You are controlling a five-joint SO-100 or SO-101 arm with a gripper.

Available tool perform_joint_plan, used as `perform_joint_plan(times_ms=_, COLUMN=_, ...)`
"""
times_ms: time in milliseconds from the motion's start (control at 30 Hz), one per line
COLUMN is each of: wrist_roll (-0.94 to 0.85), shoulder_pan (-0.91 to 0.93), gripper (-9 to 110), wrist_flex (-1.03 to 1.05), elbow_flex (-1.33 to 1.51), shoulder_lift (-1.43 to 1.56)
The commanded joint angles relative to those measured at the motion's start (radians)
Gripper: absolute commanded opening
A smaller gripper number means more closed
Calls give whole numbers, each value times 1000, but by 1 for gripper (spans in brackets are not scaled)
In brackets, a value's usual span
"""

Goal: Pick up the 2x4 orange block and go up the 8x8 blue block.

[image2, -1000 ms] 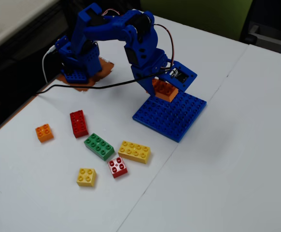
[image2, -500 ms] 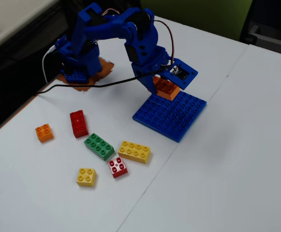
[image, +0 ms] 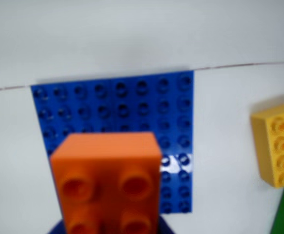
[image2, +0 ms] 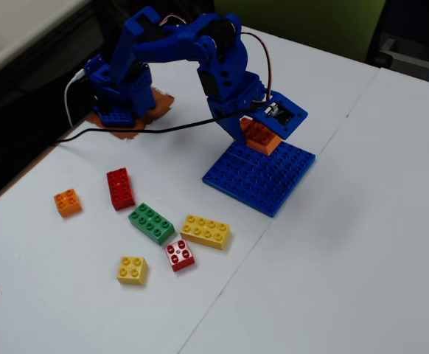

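Pincer (image2: 262, 133) is gripping the 2x4 orange block (image2: 259, 136), holding it well above the 8x8 blue block (image2: 262, 175). Wrist view: block's studded end is filling the foreground over that plate; yellow 2x4 brick (image: 277, 145) is sitting right of it on the counter (image2: 362, 243).

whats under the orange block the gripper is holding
The 8x8 blue block lies below the 2x4 orange block. In the wrist view the brick hides part of the plate, but there is no contact.
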Motion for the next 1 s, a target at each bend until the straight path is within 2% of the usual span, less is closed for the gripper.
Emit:
perform_joint_plan(times_ms=0, wrist_roll=8, shoulder_pan=-17, gripper=0, wrist_flex=-18, elbow_flex=-20, shoulder_lift=8)
perform_joint_plan(times_ms=967, wrist_roll=9, shoulder_pan=-18, gripper=0, wrist_flex=5, elbow_flex=-18, shoulder_lift=-26)
